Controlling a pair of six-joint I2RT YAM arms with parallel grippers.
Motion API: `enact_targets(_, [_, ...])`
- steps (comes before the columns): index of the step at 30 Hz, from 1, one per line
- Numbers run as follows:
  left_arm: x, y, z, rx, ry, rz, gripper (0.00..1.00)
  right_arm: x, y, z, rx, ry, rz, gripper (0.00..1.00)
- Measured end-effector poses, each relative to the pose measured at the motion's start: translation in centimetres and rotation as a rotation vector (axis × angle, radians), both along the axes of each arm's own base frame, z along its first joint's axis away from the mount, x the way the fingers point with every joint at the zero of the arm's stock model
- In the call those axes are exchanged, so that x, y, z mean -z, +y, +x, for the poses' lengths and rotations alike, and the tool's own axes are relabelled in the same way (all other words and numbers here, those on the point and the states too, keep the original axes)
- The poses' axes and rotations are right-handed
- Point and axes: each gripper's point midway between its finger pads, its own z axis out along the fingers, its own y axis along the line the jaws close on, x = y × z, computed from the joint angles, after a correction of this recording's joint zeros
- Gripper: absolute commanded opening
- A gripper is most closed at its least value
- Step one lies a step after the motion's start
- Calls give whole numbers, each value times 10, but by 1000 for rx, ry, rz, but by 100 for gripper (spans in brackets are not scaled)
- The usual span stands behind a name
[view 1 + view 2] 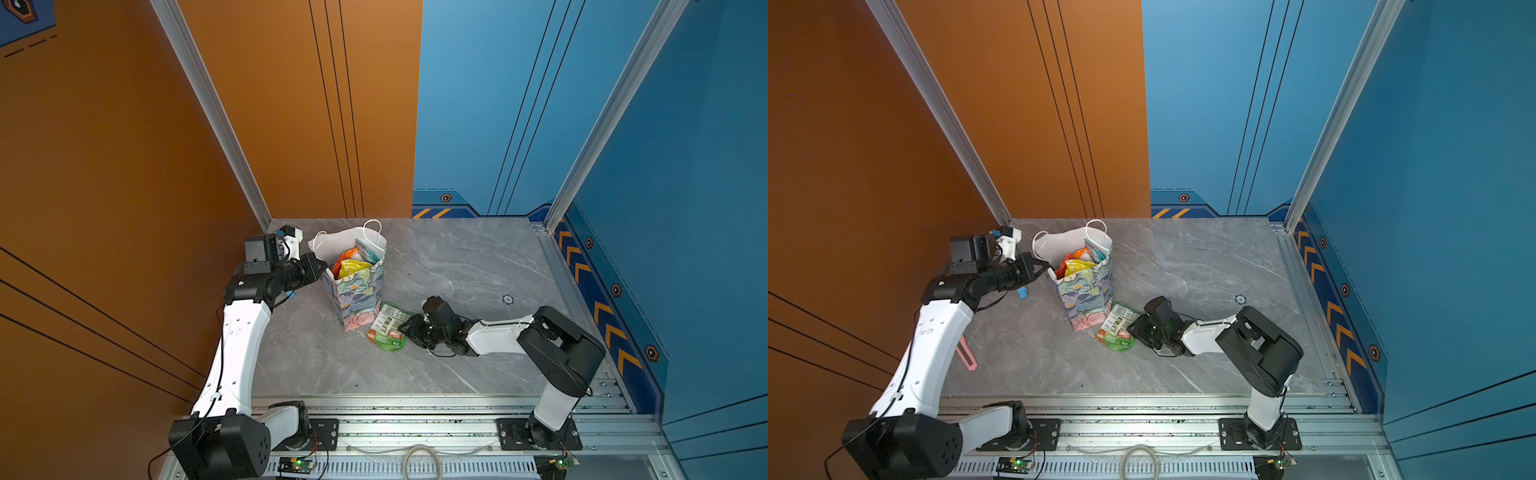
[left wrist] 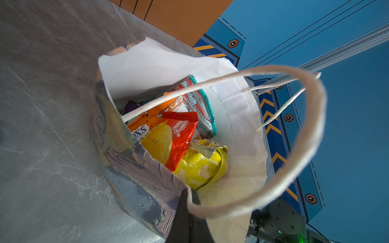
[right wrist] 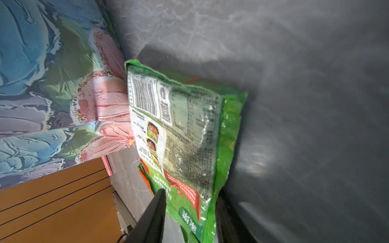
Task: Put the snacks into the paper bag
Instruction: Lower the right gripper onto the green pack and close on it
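The paper bag [image 1: 359,291] [image 1: 1088,291] stood upright on the grey marbled surface [image 1: 457,270], left of centre in both top views, with its mouth open. The left claw [image 1: 323,266] [image 1: 1044,268] reached in from the left of the frame and was pinched shut on the bag's rim. In the left wrist view the dark fingers [image 2: 186,202] met on the paper edge at the lower middle, where a white cord handle [image 2: 311,126] looped off to the right.

Inside the bag [image 2: 147,69] that view showed a red packet [image 2: 181,134] lying over a yellow packet [image 2: 202,166]. An orange packet [image 2: 147,122] marked "OX'S" sat beside them, and a teal-edged packet [image 2: 202,105] stood against the white inner wall.

A green packet [image 1: 388,326] [image 1: 1118,328] lay on the surface just right of the bag's base, printed back up. The right claw [image 1: 405,328] [image 1: 1133,330] came at it low from the right. In the right wrist view its two fingers [image 3: 153,214] stood apart, one on either side of the packet's [image 3: 185,130] near end. Whether they pressed on it could not be told. The packet's far corner touched the bag's floral wall [image 3: 52,73].

A light-blue stick [image 1: 1022,293] lay under the left arm, and a pink strip [image 1: 966,353] lay lower left.
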Motion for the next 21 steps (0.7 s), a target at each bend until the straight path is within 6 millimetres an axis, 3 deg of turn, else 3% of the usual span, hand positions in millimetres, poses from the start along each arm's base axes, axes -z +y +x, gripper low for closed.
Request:
enact_targets(12, [0, 0, 0, 0, 0, 0, 0, -1, 12, 4, -24, -28, 57, 37])
enact_targets(21, [0, 0, 0, 0, 0, 0, 0, 5, 17, 10, -19, -20, 54, 16])
